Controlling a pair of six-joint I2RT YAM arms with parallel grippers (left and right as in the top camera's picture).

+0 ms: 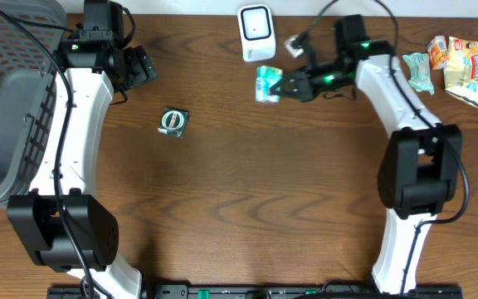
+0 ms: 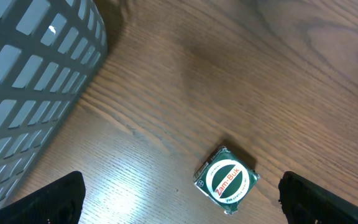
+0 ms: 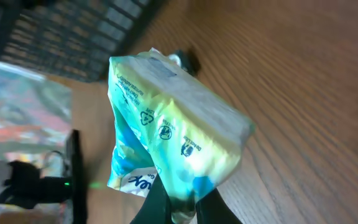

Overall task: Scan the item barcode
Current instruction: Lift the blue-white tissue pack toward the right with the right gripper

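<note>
Right jaws clamping packet (image 1: 266, 84), lengthwise toward scanner (image 1: 256, 31)

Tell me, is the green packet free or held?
Held. The right gripper pinches the green packet by its lower edge.

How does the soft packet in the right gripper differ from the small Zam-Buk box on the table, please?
The packet is soft, crumpled, pale green, yellow and blue; the Zam-Buk box is square, dark green with a round white label. The packet is pinched in the shut right gripper near the white scanner; the box lies flat on the table, untouched. Both bear printed markings.
</note>
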